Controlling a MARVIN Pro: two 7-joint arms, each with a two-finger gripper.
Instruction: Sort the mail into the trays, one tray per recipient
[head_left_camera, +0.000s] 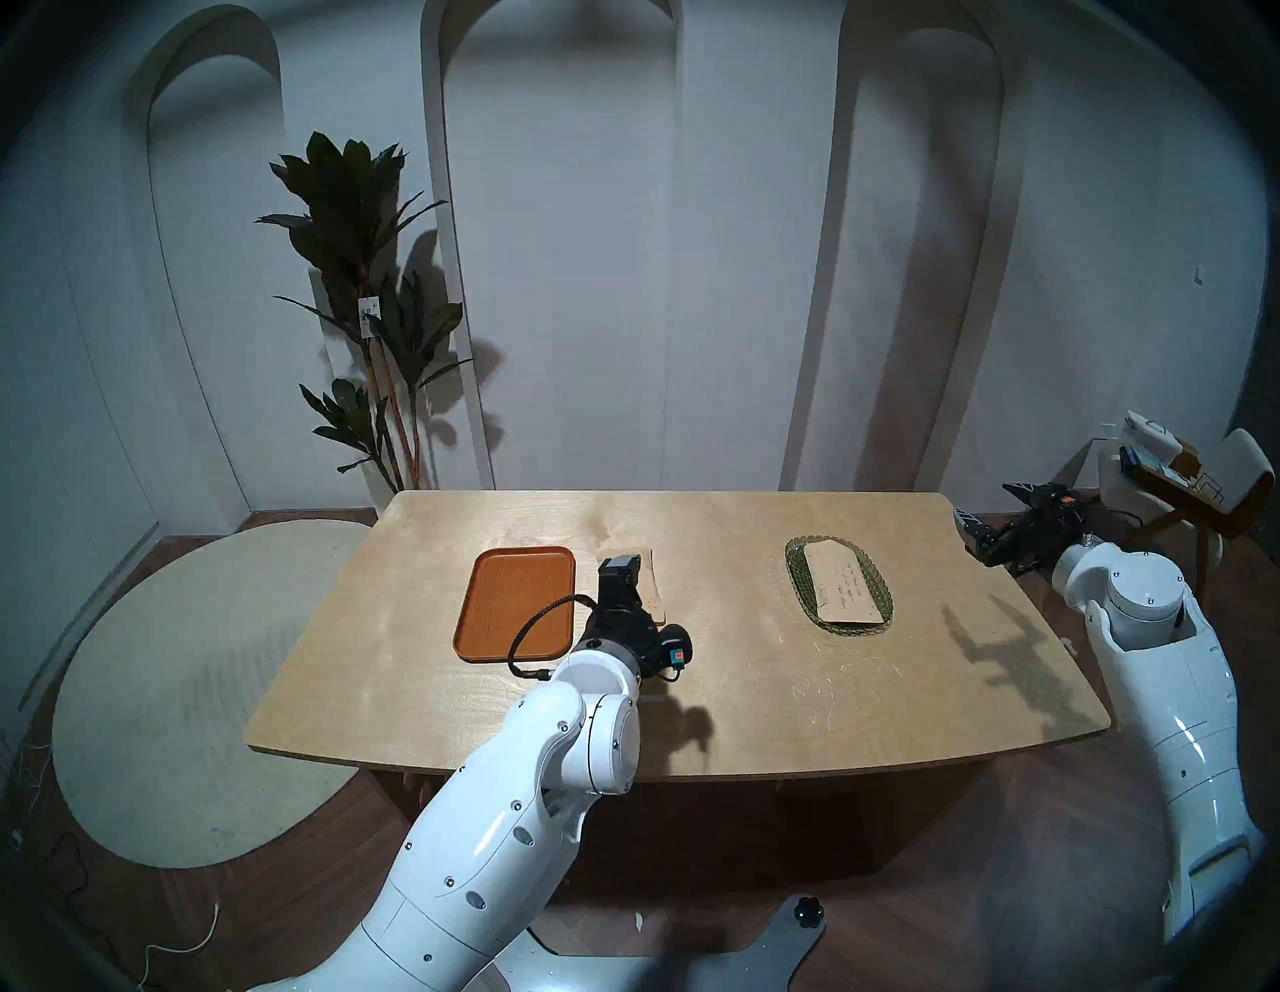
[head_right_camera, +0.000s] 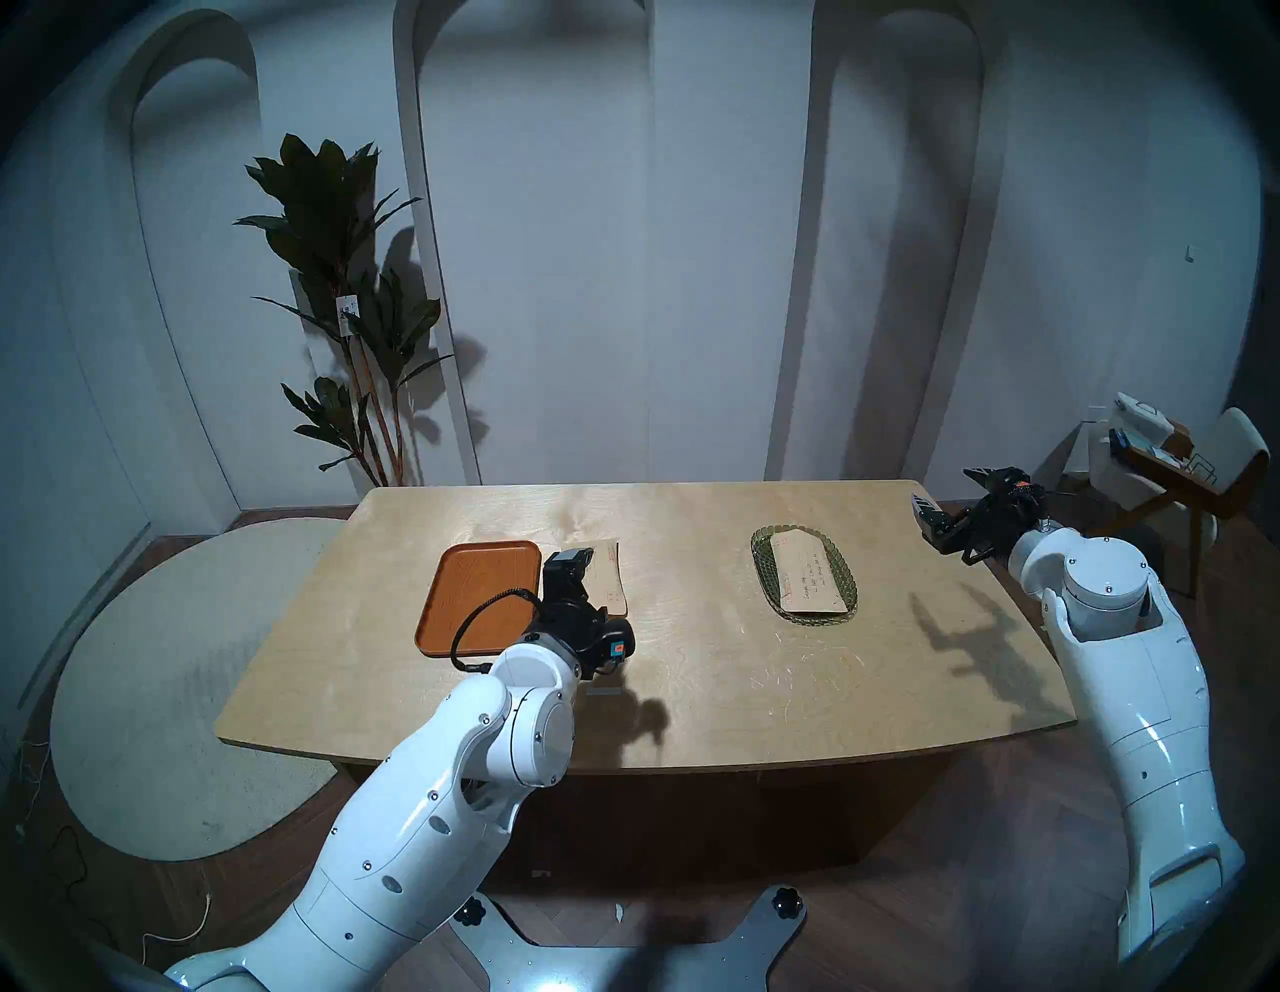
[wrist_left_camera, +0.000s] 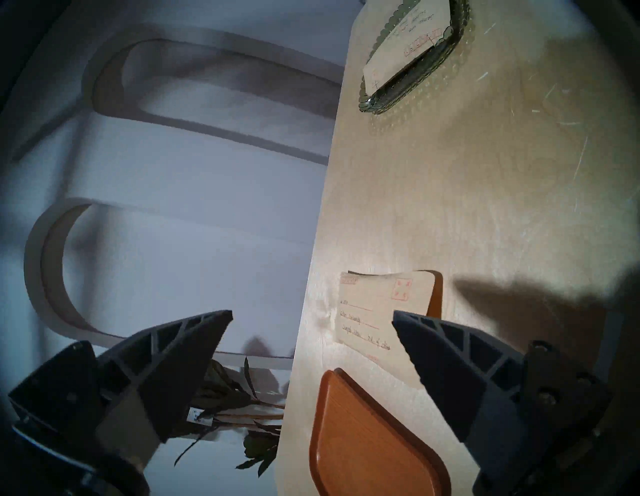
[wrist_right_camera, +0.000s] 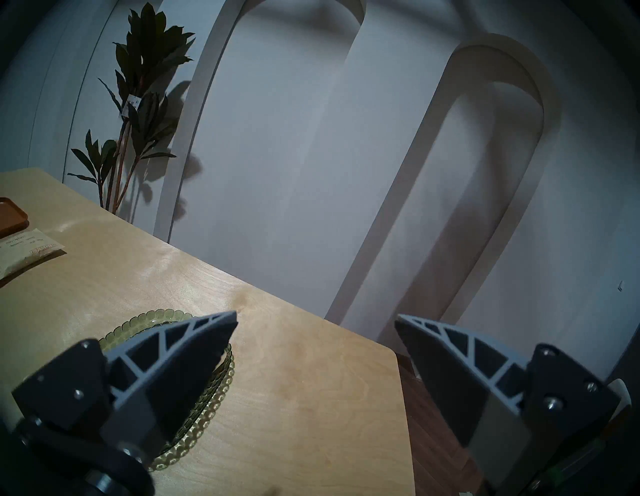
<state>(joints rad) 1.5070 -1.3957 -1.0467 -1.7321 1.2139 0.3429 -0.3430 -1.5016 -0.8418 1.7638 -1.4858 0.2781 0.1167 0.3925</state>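
Nearest me, the left gripper (wrist_left_camera: 311, 322) hangs over the table (head_left_camera: 727, 686) with jaws spread and nothing between them. Just right of the wooden tray (head_left_camera: 516, 603) I see one envelope (wrist_left_camera: 381, 311) flat on the table. Well right of the tray, the other envelope (head_left_camera: 845, 585) lies in the green dish (head_left_camera: 796, 575). Beyond the table's right end, the right gripper (head_left_camera: 987, 519) is open and empty.

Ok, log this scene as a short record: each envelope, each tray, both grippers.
envelope in dish: lies in the green glass dish, envelope
second envelope: envelope on table, beside the wooden tray, not in it
wooden tray: holds nothing
left gripper: open, near the second envelope, holding nothing
right gripper: open, off the table's right end
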